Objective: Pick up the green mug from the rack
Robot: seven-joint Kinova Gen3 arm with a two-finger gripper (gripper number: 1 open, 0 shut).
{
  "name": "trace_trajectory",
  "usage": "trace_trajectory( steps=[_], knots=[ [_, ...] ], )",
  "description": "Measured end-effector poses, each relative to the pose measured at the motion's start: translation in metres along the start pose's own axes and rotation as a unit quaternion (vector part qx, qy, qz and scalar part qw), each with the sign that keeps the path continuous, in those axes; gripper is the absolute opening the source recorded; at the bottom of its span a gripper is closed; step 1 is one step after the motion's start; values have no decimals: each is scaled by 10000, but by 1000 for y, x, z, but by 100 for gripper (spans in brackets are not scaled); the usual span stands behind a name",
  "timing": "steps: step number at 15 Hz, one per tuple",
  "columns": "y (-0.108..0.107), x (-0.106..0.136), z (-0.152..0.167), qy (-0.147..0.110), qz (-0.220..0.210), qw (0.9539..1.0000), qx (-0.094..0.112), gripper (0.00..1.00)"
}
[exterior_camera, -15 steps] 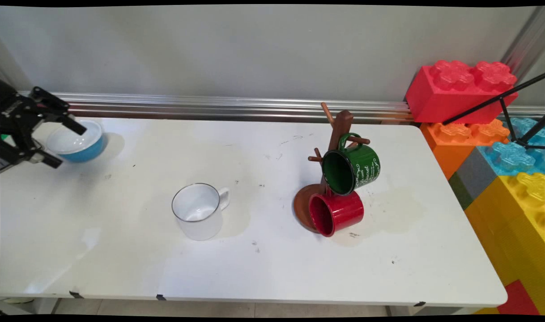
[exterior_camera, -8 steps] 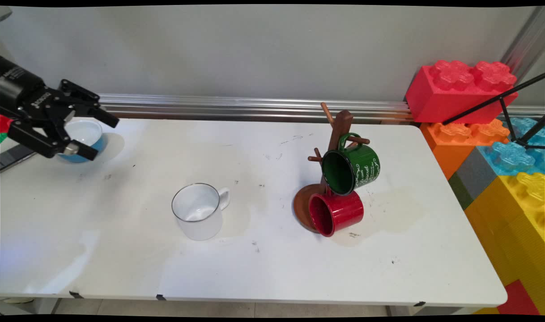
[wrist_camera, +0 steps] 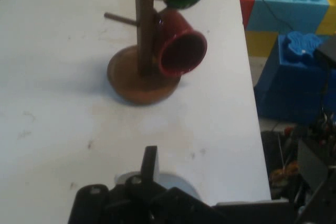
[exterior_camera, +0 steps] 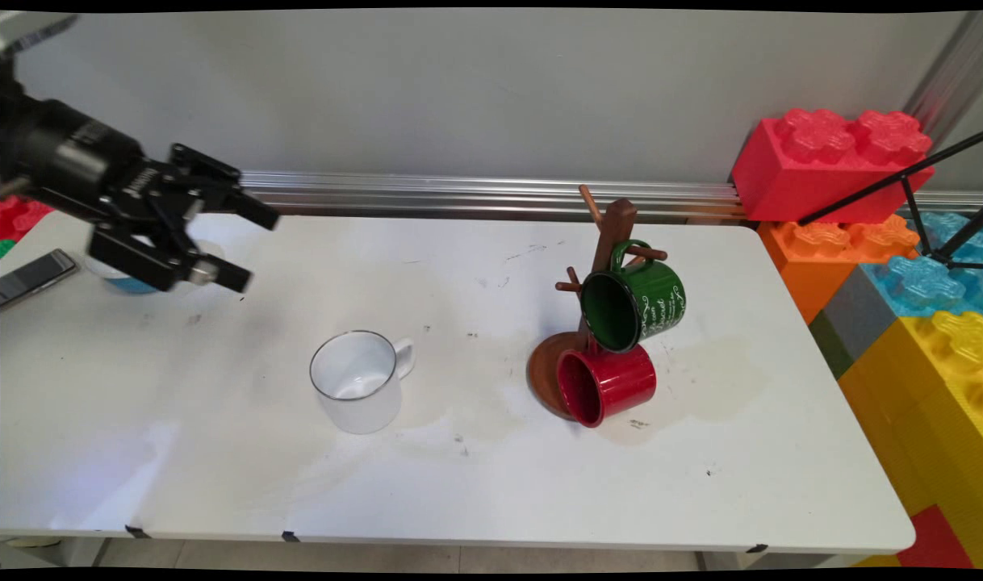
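Observation:
My black gripper (exterior_camera: 249,248) hangs open above the table's far left with nothing between its fingers. It points right, toward the table's middle. A blue bowl (exterior_camera: 124,283) sits just behind and below it, mostly hidden by the hand. The nearest thing ahead is a white enamel mug (exterior_camera: 361,379), upright, with its handle to the right. In the hand view one finger (wrist_camera: 150,162) rises above the linkage, and the white mug's rim (wrist_camera: 176,184) shows just beyond it.
A wooden mug tree (exterior_camera: 611,242) stands right of centre, with a green mug (exterior_camera: 638,302) hung on a peg and a red mug (exterior_camera: 609,384) hung on a lower peg. A phone (exterior_camera: 35,274) lies at the left edge. Big toy bricks (exterior_camera: 830,165) line the right side.
The gripper has swung right and slightly up from the left edge, passing in front of the blue bowl. It stays open. The mugs have not moved.

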Motion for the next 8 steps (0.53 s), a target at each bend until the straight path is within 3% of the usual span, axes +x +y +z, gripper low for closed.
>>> trace_trajectory(
  steps=[8],
  knots=[
    [38, 55, 99, 52, -66, 9999, 84, 100]
  ],
)
